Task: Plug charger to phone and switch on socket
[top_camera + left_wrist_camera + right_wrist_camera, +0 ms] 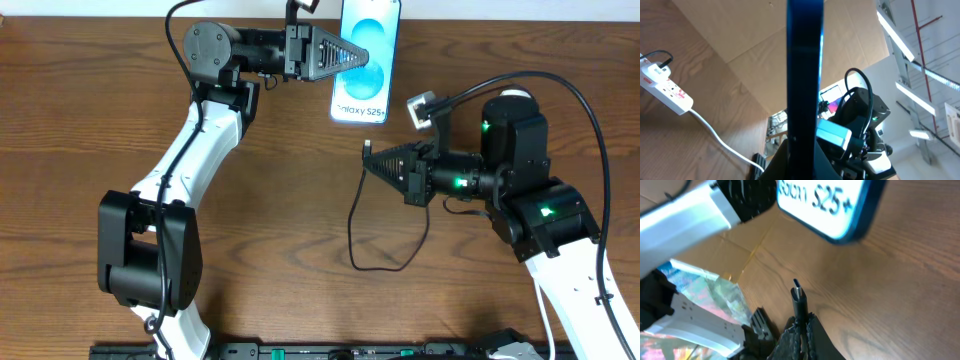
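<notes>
Phone clamped in left gripper at far side of table, fingers closed across the screen from its left edge, "Galaxy S25+" text at the end facing the right arm. Edge-on in left wrist view, phone a dark vertical bar. Lifted well clear of the wood.

Charger in right gripper, jaws pinched together on the cable just behind the connector tip. Tip pointing toward the phone's bottom edge, near but apart, not plugged in. Cable slack looping on the table below the right gripper.

Socket seen only in left wrist view: flat on the table, red markings on top, black plug at one end, white cord trailing from the other. Switch position too small to tell.
</notes>
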Action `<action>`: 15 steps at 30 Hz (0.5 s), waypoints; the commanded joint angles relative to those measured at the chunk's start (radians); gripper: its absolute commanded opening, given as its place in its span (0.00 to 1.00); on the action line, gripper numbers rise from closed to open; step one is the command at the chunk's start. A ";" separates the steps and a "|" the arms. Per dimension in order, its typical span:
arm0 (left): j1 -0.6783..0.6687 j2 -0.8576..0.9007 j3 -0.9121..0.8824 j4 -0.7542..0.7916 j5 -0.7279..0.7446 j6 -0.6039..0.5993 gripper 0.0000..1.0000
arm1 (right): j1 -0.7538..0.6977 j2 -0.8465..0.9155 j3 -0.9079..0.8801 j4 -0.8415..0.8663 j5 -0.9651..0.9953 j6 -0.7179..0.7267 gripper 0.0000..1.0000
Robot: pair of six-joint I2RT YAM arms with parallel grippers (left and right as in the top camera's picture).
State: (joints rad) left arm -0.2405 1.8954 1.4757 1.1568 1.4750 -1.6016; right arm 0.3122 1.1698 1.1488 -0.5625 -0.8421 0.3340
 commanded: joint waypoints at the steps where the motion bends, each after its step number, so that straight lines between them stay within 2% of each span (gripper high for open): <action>1: 0.002 -0.013 0.023 0.012 -0.078 -0.056 0.07 | -0.002 -0.005 0.002 0.027 0.051 0.138 0.01; 3: 0.002 -0.013 0.023 0.012 -0.092 -0.058 0.07 | -0.002 -0.005 0.002 0.039 0.088 0.182 0.01; 10: -0.012 -0.013 0.023 0.012 -0.094 -0.056 0.07 | 0.043 -0.005 0.002 0.096 0.090 0.192 0.01; 15: -0.014 -0.013 0.023 0.012 -0.021 -0.008 0.07 | 0.042 -0.004 0.002 0.119 0.092 0.193 0.01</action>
State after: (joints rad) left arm -0.2508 1.8954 1.4757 1.1564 1.4174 -1.6444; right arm 0.3519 1.1698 1.1488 -0.4507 -0.7570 0.5133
